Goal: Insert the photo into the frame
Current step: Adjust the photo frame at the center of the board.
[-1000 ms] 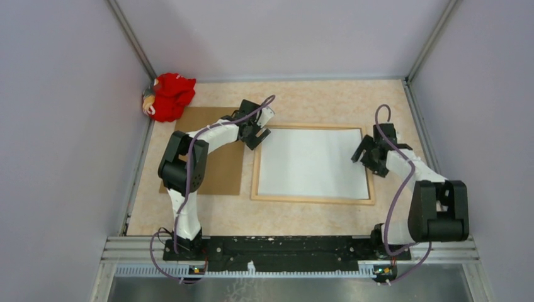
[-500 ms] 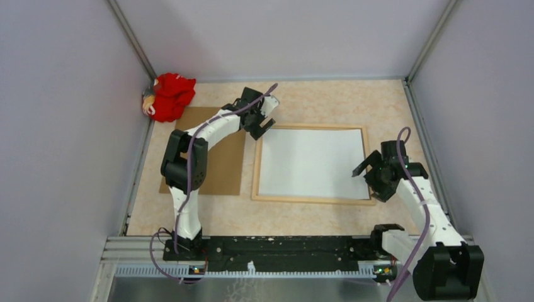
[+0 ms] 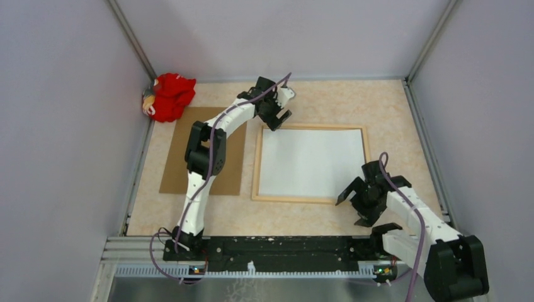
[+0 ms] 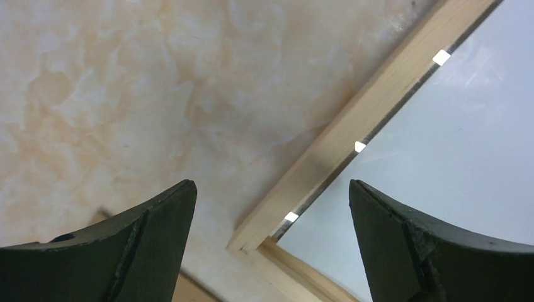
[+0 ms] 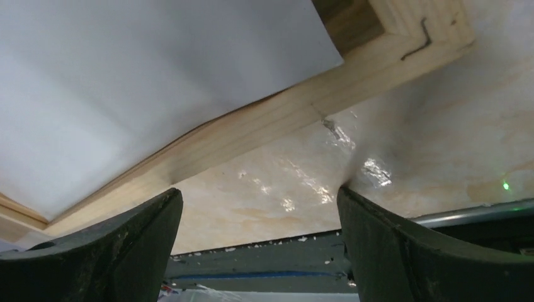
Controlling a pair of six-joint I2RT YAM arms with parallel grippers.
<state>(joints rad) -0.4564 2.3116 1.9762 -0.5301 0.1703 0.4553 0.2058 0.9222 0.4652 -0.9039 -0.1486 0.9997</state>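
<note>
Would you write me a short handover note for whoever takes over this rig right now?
The left gripper is open and empty, over the far-left corner of the frame.
The right gripper is open and empty, by the near-right corner.
The photo lies white back up inside the frame; the brown backing board lies to its left.
Done: photo laid in.
Left: its near edge seems to ride up on the wood there, so check it and press it flat.

white-shelled arms (image 3: 234,115), black joints (image 3: 204,154), looping purple cables (image 3: 380,162), broad curved black fingers (image 4: 145,251), black base rail (image 3: 283,246)
</note>
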